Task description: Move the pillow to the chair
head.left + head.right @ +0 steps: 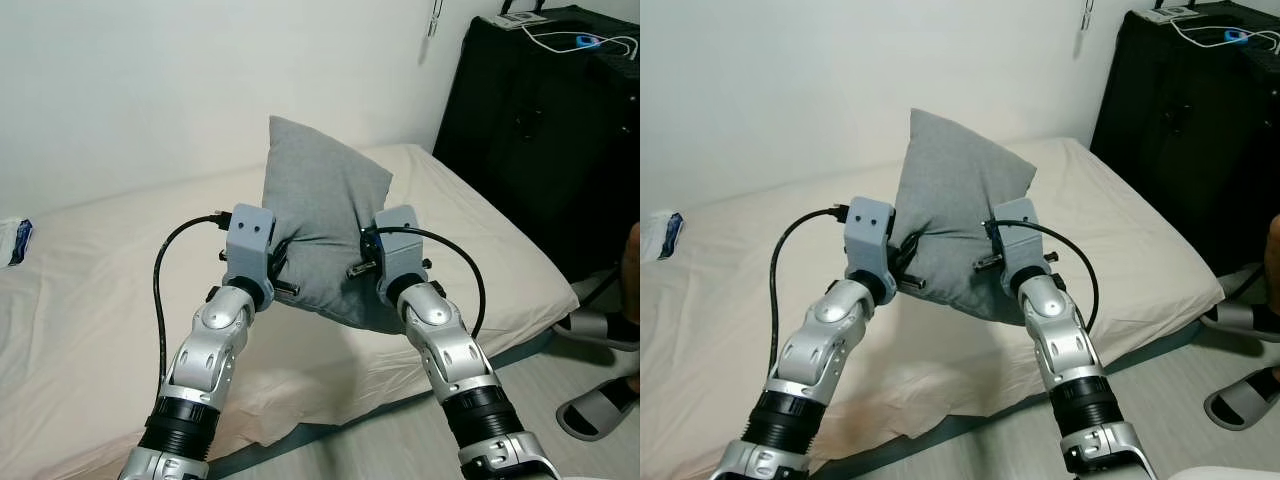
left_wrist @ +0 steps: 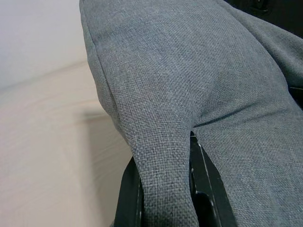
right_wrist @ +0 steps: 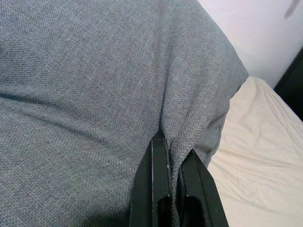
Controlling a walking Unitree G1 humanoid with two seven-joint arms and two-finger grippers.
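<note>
A grey fabric pillow [image 1: 322,220] is held up above the bed [image 1: 100,300], one corner pointing up. My left gripper [image 1: 280,262] is shut on the pillow's left edge, and in the left wrist view a fold of the pillow [image 2: 161,189] is pinched between the black fingers [image 2: 127,198]. My right gripper [image 1: 362,262] is shut on the pillow's right edge; in the right wrist view the cloth [image 3: 173,179] is squeezed between the two fingers [image 3: 154,189]. The pillow's lower corner hangs between my forearms.
A cream sheet covers the bed, whose front edge [image 1: 400,400] runs close below my arms. A tall black case [image 1: 545,130] with cables on top stands at the right. A person's feet in grey sandals [image 1: 600,400] are on the floor at the right. A small packet [image 1: 15,240] lies at the far left.
</note>
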